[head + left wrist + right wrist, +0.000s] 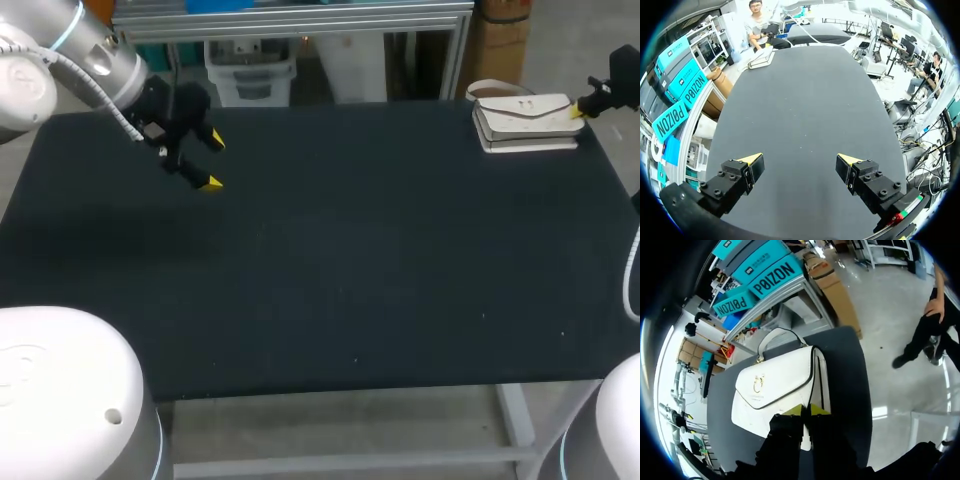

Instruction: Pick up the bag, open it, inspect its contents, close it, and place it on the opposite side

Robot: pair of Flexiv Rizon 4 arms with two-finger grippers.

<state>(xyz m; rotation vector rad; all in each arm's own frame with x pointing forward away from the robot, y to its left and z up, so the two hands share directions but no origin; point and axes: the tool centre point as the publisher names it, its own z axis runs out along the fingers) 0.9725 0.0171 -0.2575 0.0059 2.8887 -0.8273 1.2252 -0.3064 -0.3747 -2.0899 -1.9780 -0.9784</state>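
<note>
White bag point(775, 390) lies flat, flap closed, on the dark surface point(350, 260). It sits directly ahead of and under the right pincer point(806, 410), whose tips are narrow, almost together, at the bag's edge; grip not confirmed. Left pincer point(800, 162) is wide, holding nothing, well apart from the bag.

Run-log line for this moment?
stage: pre-pick | white handbag: flat, closed, far right corner | right gripper: shut, at its edge | left gripper: open, empty
</note>
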